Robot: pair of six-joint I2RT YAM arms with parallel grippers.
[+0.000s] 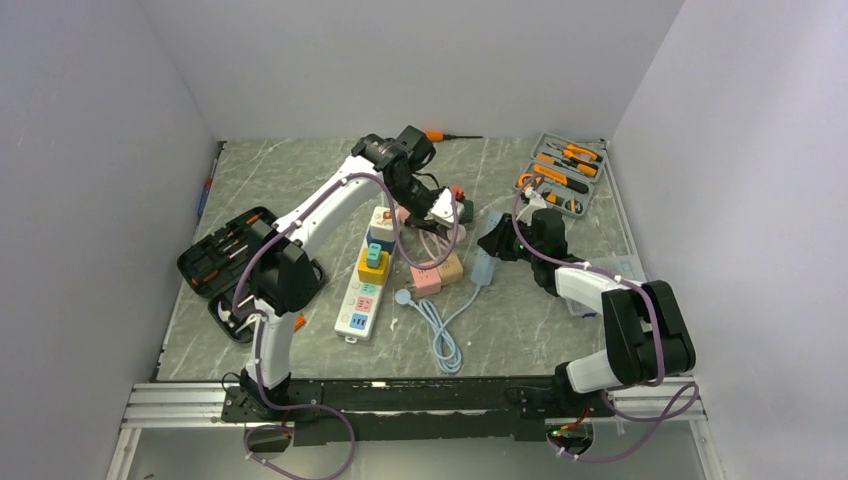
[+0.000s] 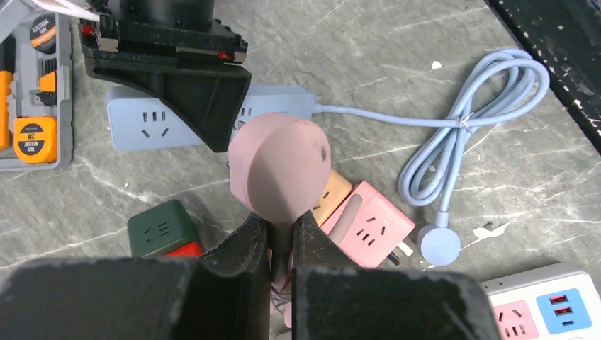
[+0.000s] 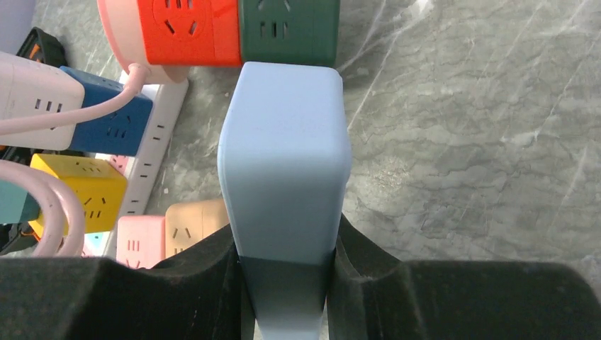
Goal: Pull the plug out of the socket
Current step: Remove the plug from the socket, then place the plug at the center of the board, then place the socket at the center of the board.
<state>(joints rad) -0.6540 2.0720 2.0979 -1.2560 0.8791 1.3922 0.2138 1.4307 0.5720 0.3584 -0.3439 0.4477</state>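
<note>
The left claw (image 2: 281, 230) pinched the pink round plug (image 2: 280, 166) at its neck, seemingly just above the blue power strip (image 3: 283, 142), whose middle the right claw (image 3: 283, 244) clamped.

A grey tray (image 1: 563, 172) of orange tools sits back right, an open black case (image 1: 225, 255) lies left, and a screwdriver (image 1: 447, 136) rests by the back wall. A white strip (image 1: 362, 300) carries a yellow cube (image 1: 373, 266) and a blue cube (image 1: 380, 240). A pink cube (image 1: 427, 280) and a tan cube (image 1: 449, 268) touch beside it.
</note>
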